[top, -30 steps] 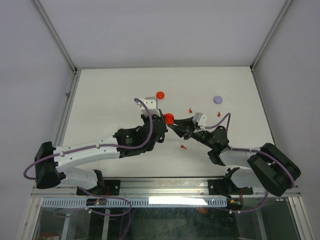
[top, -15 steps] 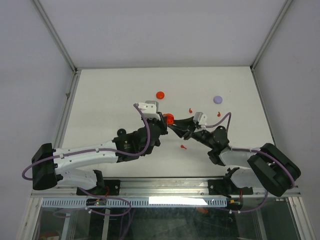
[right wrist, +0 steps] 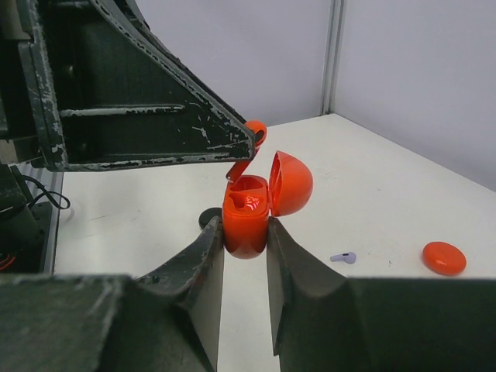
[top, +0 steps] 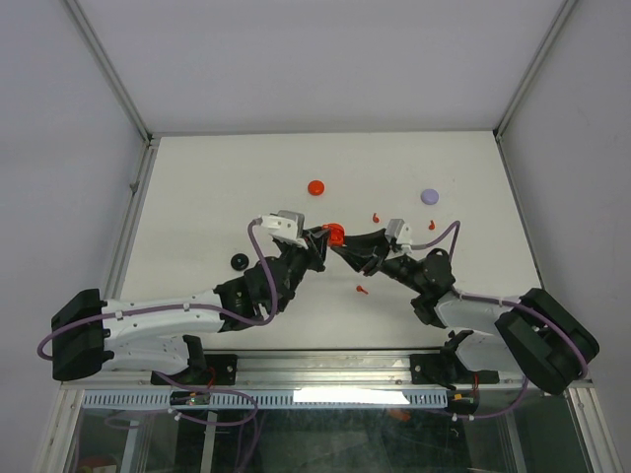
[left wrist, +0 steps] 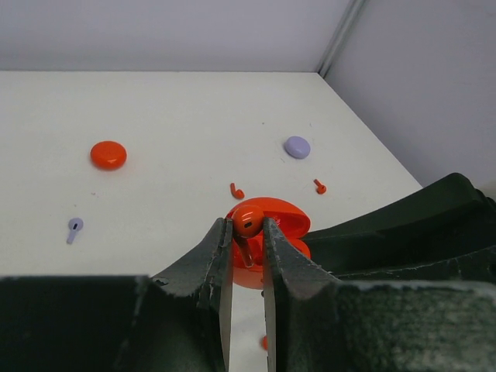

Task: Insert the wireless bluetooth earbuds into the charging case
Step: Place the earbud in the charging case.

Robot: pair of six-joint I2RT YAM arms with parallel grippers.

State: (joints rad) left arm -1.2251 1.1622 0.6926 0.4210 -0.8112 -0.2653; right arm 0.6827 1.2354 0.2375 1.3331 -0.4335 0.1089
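- The left gripper (left wrist: 248, 234) pinches a red earbud (left wrist: 248, 220) between its fingertips, stem pointing down, just above the open charging case (right wrist: 249, 213).
- The right gripper (right wrist: 246, 236) clamps the lower half of the red case upright, with the lid swung back on the side away from the left gripper.
- The two grippers meet tip to tip over the white table (top: 197, 197).
- Beyond them lie a red disc (top: 315, 187) and a lavender disc (top: 429, 196); a black disc (top: 240, 261) sits beside the left arm.
- Loose red earbuds (top: 376, 217) lie near the right gripper; a lavender earbud (left wrist: 74, 226) rests well off to the left gripper's left.
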